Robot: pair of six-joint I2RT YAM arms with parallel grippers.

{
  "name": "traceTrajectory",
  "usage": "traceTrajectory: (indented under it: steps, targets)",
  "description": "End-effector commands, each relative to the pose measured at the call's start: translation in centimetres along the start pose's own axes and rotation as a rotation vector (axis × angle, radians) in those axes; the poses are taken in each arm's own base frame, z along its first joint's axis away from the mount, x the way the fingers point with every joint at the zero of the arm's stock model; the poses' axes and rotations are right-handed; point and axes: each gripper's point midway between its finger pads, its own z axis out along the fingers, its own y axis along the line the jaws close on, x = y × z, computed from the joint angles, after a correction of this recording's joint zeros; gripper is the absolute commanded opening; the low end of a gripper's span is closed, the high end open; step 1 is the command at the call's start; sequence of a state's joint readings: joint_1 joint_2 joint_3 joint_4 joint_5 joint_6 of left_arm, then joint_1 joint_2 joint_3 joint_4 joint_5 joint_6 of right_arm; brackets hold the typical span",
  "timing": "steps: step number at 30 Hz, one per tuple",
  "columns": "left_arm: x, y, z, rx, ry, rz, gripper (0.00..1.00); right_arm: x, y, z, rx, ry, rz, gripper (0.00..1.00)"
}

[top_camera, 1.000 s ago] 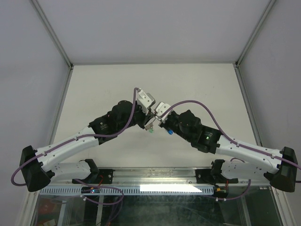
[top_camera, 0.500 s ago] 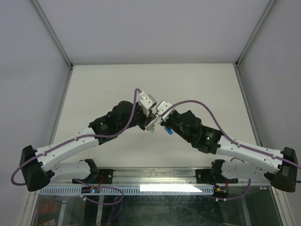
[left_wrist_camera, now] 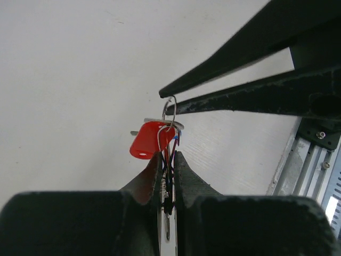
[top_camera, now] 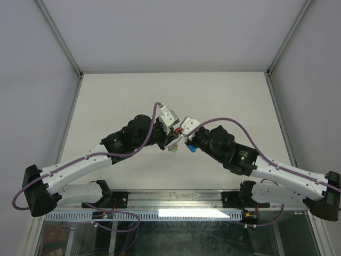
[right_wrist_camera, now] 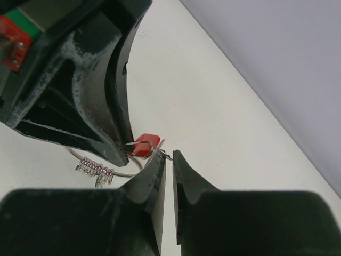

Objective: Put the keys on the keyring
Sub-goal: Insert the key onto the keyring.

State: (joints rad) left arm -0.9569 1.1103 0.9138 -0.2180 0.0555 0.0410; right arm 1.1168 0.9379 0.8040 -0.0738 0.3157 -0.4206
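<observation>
My left gripper (left_wrist_camera: 168, 154) (top_camera: 171, 141) is shut on the keyring (left_wrist_camera: 169, 109), a thin silver wire loop that sticks up from its tips. The red key (left_wrist_camera: 151, 140) (right_wrist_camera: 146, 144) hangs on that wire just past the tips. My right gripper (right_wrist_camera: 169, 155) (top_camera: 183, 141) meets it tip to tip, jaws a narrow slit apart. The wire's end lies at its left fingertip and shows in the slit. Several small plain tags (right_wrist_camera: 95, 169) are strung along the wire below. From above, a green key (top_camera: 173, 150) and a blue key (top_camera: 190, 150) show under the grippers.
The white table (top_camera: 213, 96) has grey walls behind and at both sides. A metal rail (left_wrist_camera: 311, 160) runs along the near edge by the arm bases. The right gripper's black fingers (left_wrist_camera: 234, 50) cross the upper right of the left wrist view.
The right gripper's jaws have parted from shut to a narrow gap. The right arm has shifted slightly right. The red key now shows between the grippers from above.
</observation>
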Motion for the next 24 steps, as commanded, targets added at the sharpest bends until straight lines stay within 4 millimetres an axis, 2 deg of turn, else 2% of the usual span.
traceTrajectory:
  steps: [1,3,8,12,14,21,24]
  targets:
    - [-1.5,-2.1,-0.9,0.102,-0.038,0.024,0.00,-3.7,-2.2,-1.1,0.056,-0.113,0.031,0.13]
    - [-1.3,-2.4,-0.7,0.118,-0.031,0.022,0.00,-3.5,-2.4,-1.1,0.071,-0.108,0.047,0.15]
    - [-0.7,-2.9,-0.4,0.148,-0.010,0.006,0.00,-2.1,-4.5,-1.4,0.203,-0.051,0.079,0.23]
    - [-0.6,-2.9,-0.1,0.136,-0.015,-0.032,0.00,-1.5,-4.8,-2.3,0.204,-0.051,0.109,0.26]
    - [-0.8,-3.0,-0.1,0.139,-0.032,-0.055,0.00,-1.3,-3.8,-2.9,0.131,-0.060,0.129,0.26]
    - [-2.0,-3.1,-0.2,0.180,-0.094,-0.112,0.00,-0.3,2.3,-5.3,-0.226,-0.049,0.220,0.32]
    - [-2.4,-2.5,-0.6,0.186,-0.112,-0.133,0.00,0.6,3.1,-5.6,-0.259,-0.016,0.282,0.37]
